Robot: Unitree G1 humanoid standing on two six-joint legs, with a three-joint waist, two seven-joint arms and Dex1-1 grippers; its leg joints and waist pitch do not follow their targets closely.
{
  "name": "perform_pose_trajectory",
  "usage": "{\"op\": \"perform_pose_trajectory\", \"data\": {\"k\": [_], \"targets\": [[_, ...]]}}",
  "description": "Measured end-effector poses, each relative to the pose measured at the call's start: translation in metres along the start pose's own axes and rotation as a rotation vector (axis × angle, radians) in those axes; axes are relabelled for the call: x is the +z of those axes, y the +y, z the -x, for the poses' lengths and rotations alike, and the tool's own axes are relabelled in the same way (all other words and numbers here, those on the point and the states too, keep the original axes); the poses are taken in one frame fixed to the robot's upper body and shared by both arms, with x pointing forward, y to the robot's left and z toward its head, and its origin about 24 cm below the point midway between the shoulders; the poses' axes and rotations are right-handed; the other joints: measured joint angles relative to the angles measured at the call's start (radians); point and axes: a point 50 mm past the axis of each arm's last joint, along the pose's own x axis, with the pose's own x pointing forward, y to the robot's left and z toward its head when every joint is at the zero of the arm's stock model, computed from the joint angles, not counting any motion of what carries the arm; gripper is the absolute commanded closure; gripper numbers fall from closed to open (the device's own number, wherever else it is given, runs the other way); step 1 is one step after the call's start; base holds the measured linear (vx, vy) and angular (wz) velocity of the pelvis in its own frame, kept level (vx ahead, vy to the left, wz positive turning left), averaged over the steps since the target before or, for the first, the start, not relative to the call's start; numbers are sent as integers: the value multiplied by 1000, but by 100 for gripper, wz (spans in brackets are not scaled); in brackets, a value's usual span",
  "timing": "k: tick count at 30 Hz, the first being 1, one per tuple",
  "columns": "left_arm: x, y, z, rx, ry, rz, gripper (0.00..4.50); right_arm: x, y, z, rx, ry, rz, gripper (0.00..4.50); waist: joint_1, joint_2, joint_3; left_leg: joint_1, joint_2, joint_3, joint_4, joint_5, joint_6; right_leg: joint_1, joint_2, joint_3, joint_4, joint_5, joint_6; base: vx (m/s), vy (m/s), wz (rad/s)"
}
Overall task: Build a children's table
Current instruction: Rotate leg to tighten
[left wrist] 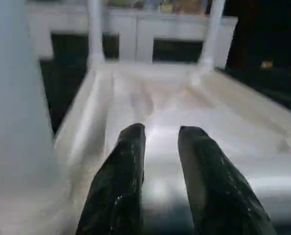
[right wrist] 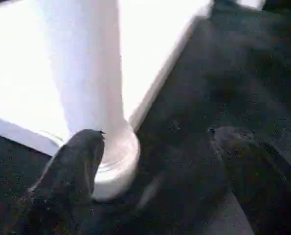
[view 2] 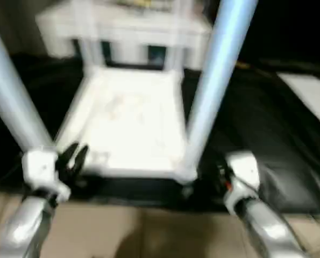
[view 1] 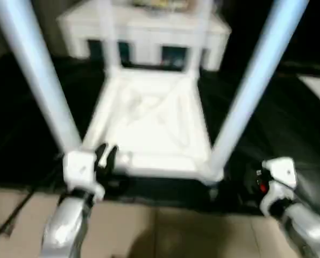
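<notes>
Both silver forearms reach forward and down from the near edge of the head views, the left arm on the left and the right arm on the right, each ending in a white wrist block. The left gripper (view 1: 106, 156) points ahead with its two black fingers (left wrist: 118, 181) side by side, the jaws standing only a narrow gap apart with nothing between them. The right gripper (right wrist: 155, 171) has its jaws spread wide, its fingers (right wrist: 69, 171) well apart and gripping nothing.
</notes>
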Motion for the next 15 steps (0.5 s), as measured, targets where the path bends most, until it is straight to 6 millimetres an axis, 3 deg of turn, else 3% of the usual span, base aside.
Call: {"op": "perform_pose_trajectory", "data": {"k": [1,2,3,5,8,12,15], "targets": [[1,0,-1,-5,-11,-2,316,0,2,0,23,-3,-6,51,-11,11,3,13,1,-19,-7,-38,-25,0,-2,-12,-1,1,-1,-52,38,-5],[4,0,-1,0,-31,-5,286,-3,5,1,56,10,-11,51,-23,11,6,9,4,-15,-17,-39,-24,-1,3,-8,-6,2,-3,0,0,0],[8,1,0,15,-56,-3,281,-5,9,2,107,26,-14,51,-33,11,6,9,8,-12,-28,-39,-24,2,20,8,-24,10,-16,-52,4,12],[15,2,2,44,-108,-2,275,-2,12,3,179,32,1,51,-48,5,7,7,10,-8,-38,-38,-24,7,21,8,-45,32,-30,-26,2,6],[22,9,6,113,-162,-11,245,2,15,8,259,32,28,51,-58,-3,6,5,16,-1,-43,-35,-19,16,21,4,-62,57,-26,0,0,0],[30,23,9,193,-206,-41,213,-1,18,9,284,39,14,51,-66,-5,5,6,17,5,-54,-34,-19,13,20,5,-72,57,-21,0,0,0],[37,31,9,246,-251,-61,194,0,23,5,274,2,-37,18,-67,-5,3,7,18,6,-54,-33,-21,14,20,5,-72,61,-21,17,-1,-1]]}}
